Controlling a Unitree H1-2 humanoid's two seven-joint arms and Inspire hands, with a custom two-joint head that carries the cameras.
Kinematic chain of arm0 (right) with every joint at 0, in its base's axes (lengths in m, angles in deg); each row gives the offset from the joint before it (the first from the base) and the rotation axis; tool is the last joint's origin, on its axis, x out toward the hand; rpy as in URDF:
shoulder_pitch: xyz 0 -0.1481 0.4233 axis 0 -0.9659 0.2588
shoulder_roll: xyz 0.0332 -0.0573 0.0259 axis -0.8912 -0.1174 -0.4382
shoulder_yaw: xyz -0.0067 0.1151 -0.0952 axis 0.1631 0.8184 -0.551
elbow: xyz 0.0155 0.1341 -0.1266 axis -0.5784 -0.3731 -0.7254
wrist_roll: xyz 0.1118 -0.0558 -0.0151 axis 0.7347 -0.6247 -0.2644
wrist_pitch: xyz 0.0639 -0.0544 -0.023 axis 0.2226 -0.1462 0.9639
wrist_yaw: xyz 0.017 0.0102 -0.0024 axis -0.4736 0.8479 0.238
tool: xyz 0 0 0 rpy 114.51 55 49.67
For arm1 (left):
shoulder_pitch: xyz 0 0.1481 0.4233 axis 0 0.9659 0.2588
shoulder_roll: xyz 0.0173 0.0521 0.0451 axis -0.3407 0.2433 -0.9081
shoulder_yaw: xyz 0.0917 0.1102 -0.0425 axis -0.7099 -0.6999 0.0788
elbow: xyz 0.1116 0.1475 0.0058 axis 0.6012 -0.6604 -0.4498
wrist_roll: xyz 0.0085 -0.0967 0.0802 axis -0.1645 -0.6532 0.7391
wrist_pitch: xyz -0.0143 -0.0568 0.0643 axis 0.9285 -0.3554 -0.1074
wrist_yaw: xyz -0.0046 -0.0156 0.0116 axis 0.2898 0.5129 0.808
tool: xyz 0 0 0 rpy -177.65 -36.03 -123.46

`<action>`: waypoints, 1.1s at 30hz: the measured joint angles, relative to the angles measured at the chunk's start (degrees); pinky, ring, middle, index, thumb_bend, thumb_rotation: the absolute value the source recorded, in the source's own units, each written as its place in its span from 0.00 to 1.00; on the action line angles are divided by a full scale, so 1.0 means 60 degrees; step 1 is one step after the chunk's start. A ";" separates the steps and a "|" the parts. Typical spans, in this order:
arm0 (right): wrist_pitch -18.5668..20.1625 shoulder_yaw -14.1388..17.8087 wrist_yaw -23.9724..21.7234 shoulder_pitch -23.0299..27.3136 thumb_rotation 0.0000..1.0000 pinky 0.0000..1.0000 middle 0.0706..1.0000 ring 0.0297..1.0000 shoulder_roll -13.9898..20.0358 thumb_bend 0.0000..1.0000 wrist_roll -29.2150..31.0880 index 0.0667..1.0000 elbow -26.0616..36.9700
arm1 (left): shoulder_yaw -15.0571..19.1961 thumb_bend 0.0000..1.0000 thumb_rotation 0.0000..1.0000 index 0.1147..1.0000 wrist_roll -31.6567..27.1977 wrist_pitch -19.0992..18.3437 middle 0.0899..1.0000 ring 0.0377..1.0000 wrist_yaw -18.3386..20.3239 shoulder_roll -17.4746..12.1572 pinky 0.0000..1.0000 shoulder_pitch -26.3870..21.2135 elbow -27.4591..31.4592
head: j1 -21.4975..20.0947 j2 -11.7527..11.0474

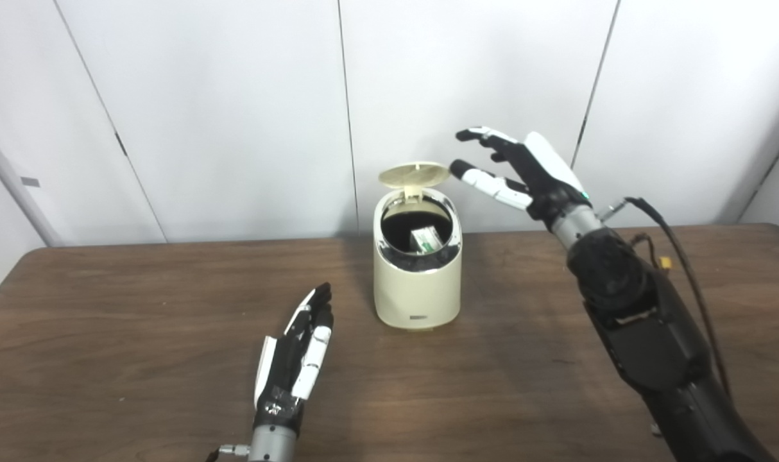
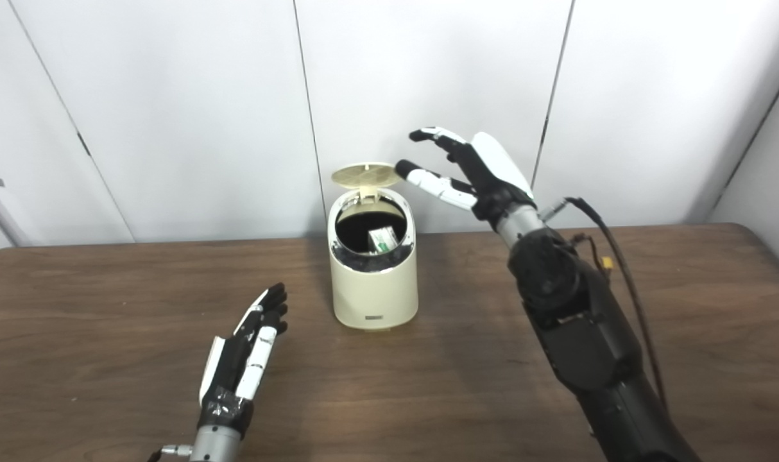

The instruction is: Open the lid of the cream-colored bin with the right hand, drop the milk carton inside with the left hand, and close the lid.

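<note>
While the lid (image 1: 414, 174) stands raised behind the bin (image 1: 418, 282), your empty, spread right hand (image 1: 516, 172) hovers just right of it, nearest; carton (image 1: 427, 239) sits inside.

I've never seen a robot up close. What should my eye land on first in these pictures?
First, the cream-colored bin in the middle of the brown table, its lid flipped up, with a milk carton lying inside. Next, the right robot hand, raised in the air just right of the lid with its fingers spread. The left robot hand lies low over the table, front left of the bin, open and holding nothing.
</note>
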 measured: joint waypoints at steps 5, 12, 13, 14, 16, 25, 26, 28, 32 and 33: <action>-0.0492 -0.0537 -0.0051 0.0111 0.93 0.92 0.96 0.98 0.0017 0.60 -0.0375 0.78 -0.0204 | -0.0029 0.51 0.87 0.92 0.0089 -0.0062 0.91 0.89 -0.0005 0.0006 0.86 0.0000 0.0001 | 0.0073 0.0044; -0.0699 -0.0855 -0.0273 0.0090 0.95 0.94 0.97 1.00 0.0025 0.61 -0.0840 0.74 -0.0074 | -0.0048 0.52 0.87 0.93 0.0074 -0.0117 0.91 0.90 0.0006 0.0017 0.86 0.0000 0.0001 | 0.0117 0.0044; -0.0701 -0.0858 -0.0301 0.0061 0.95 0.94 0.97 1.00 0.0035 0.61 -0.0888 0.74 0.0048 | -0.0048 0.52 0.86 0.93 0.0064 -0.0117 0.91 0.90 0.0009 0.0017 0.86 0.0000 0.0001 | 0.0117 0.0087; -0.0727 -0.0860 -0.0311 0.0038 0.95 0.93 0.97 1.00 0.0042 0.60 -0.0908 0.74 0.0155 | -0.0048 0.52 0.86 0.92 0.0062 -0.0117 0.91 0.90 0.0011 0.0017 0.86 0.0001 0.0001 | 0.0117 0.0088; -0.0728 -0.0852 -0.0377 -0.0002 0.95 0.94 0.97 1.00 0.0043 0.59 -0.0941 0.73 0.0326 | -0.0053 0.52 0.86 0.93 0.0074 -0.0118 0.91 0.90 0.0010 0.0017 0.86 0.0000 0.0002 | 0.0117 0.0102; -0.0681 -0.0784 -0.0660 -0.0755 0.93 0.93 0.96 1.00 0.0088 0.56 -0.1292 0.68 0.1428 | -0.0078 0.49 0.84 0.92 0.0128 -0.0473 0.91 0.90 0.0010 0.0007 0.86 0.0004 0.0155 | 0.0059 0.0190; -0.0652 -0.0787 -0.0702 -0.0861 0.93 0.93 0.97 1.00 0.0118 0.56 -0.1394 0.68 0.1558 | -0.0082 0.50 0.84 0.92 0.0138 -0.0486 0.91 0.90 0.0010 0.0004 0.86 0.0005 0.0155 | 0.0059 0.0219; -0.0446 -0.0814 -0.0804 -0.1050 0.94 0.94 0.96 1.00 0.0217 0.56 -0.1813 0.68 0.1912 | -0.0118 0.51 0.85 0.91 0.0216 -0.0611 0.91 0.90 0.0009 -0.0003 0.87 0.0007 0.0164 | 0.0073 0.0234; -0.0243 -0.1008 -0.0961 -0.1167 0.95 0.97 0.97 1.00 0.0509 0.59 -0.2953 0.66 0.2537 | -0.0129 0.51 0.84 0.90 0.0512 -0.0738 0.90 0.89 -0.0039 -0.0021 0.87 0.0026 0.0259 | 0.0044 0.0293; -0.0198 -0.1026 -0.1022 -0.1173 0.95 0.98 0.97 1.00 0.0520 0.60 -0.3153 0.67 0.2589 | -0.0126 0.51 0.84 0.90 0.0546 -0.0740 0.90 0.89 -0.0053 -0.0030 0.88 0.0032 0.0333 | 0.0044 0.0293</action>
